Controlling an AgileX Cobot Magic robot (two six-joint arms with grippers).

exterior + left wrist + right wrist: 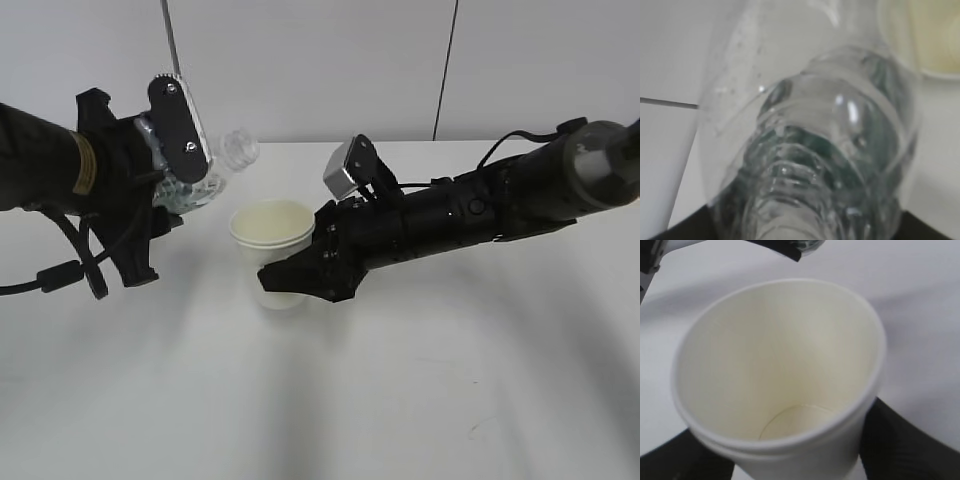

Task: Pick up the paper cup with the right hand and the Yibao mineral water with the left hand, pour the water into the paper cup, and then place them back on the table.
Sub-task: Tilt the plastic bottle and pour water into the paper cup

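Observation:
My left gripper [185, 180] is shut on the Yibao mineral water bottle [225, 160], held tilted with its open ribbed neck pointing right, just above and left of the paper cup [272, 235]. The bottle [810, 150] fills the left wrist view and hides that gripper; green label colour shows through it. My right gripper [290, 280] is shut on the paper cup and holds it upright above the white table [450, 380]. In the right wrist view the cup [780, 370] shows its cream inside, with black fingers [910, 440] on both sides. I cannot tell whether water is in the cup.
A white wall stands behind the table's far edge, with a thin dark cable [446, 60] hanging down it. Black cables loop under the left arm [60, 270]. The cup's rim also shows in the left wrist view [935, 45].

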